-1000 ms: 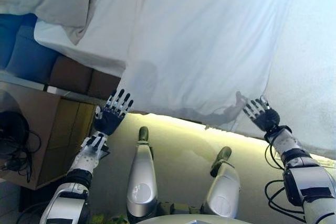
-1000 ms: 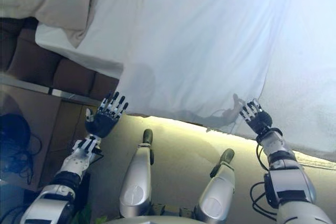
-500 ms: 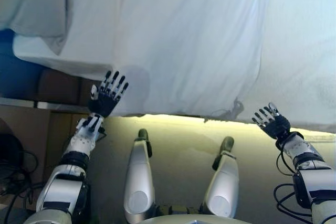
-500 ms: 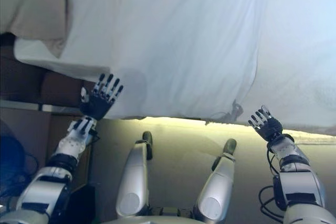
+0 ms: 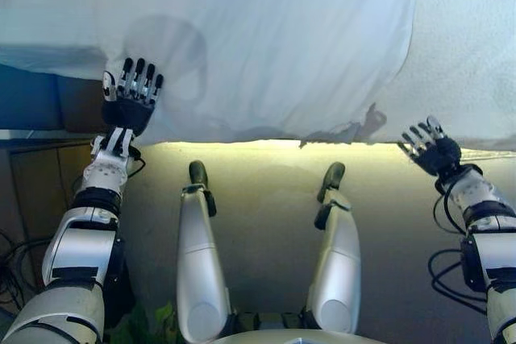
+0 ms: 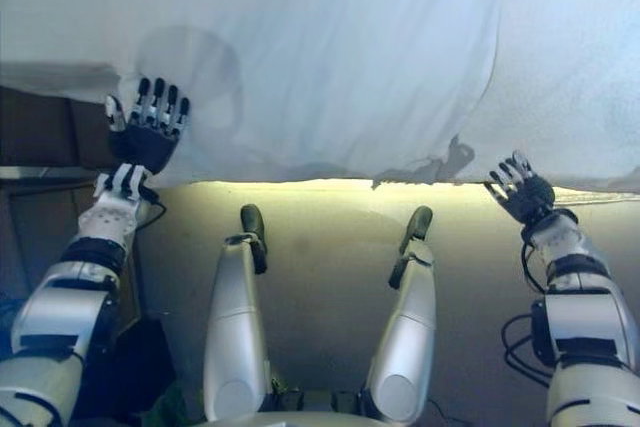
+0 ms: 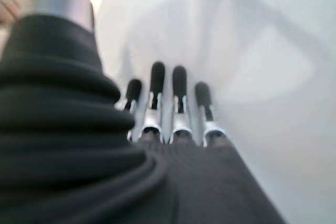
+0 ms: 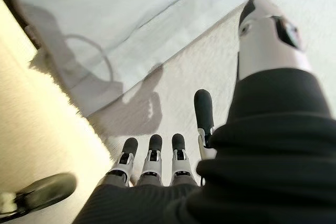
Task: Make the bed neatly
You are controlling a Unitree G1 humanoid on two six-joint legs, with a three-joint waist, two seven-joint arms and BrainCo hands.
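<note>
White sheet (image 5: 274, 46) covered the bed across the whole far part of the scene, its near edge hanging over the bed's side and running left to right; that edge line looked like its long axis here. A second, slightly textured layer, likely a blanket (image 5: 468, 46), lay on the right, its border meeting the sheet on a slanted line. Sheet looked light, soft and limp, so it should slide and wrinkle easily; best hold judged to be a pinch on the hanging near hem, one hand toward each end, pulling evenly to keep it flat. Pale floor (image 5: 266, 199) below the hem. Dark bedside unit (image 5: 32, 167) at far left, beside the bed.

Left hand (image 5: 129, 102) was up at the sheet's left near edge, fingers straight and spread, holding nothing; contact with the cloth unclear. Right hand (image 5: 434, 149) was just below the hem on the right, fingers straight and loosely spread, also empty, not visibly touching cloth.
</note>
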